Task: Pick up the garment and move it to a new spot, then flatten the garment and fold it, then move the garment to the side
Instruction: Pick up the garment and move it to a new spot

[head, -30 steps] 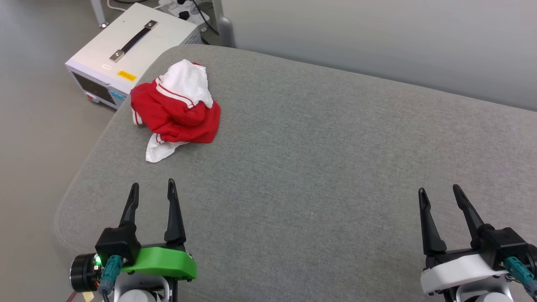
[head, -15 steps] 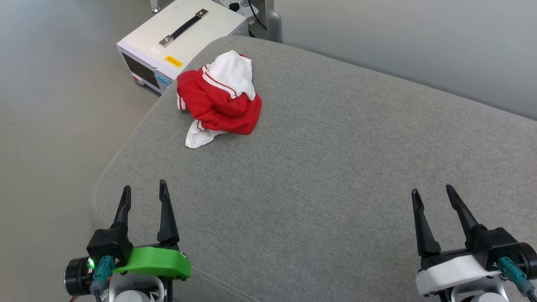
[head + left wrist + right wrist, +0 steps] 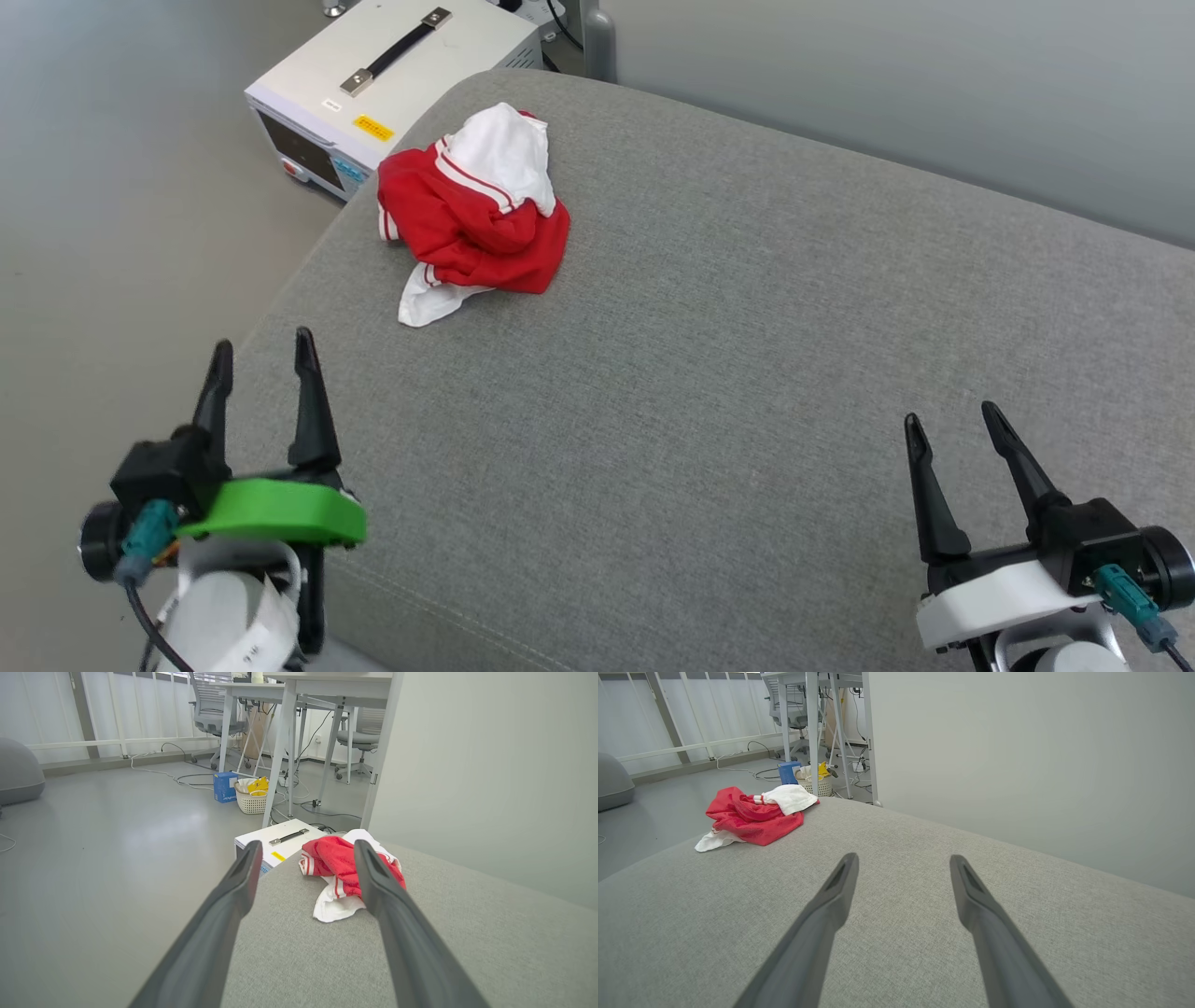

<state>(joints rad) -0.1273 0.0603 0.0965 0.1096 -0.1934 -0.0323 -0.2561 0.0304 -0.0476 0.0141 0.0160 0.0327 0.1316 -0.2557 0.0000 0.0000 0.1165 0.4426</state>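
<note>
Lying crumpled near the far left corner of the grey padded fabric surface (image 3: 747, 373) is one red jersey T-shirt with white sleeves (image 3: 467, 224); folds hide its front. The left gripper (image 3: 261, 341) and right gripper (image 3: 948, 414), two in all, hover well away, jaws apart, empty.

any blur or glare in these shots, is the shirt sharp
Head view: the left hand is motion-blurred around its base, while the garment is sharp under soft, even light with no glare. Left wrist view: the near fingers look soft, the garment crisp.
</note>
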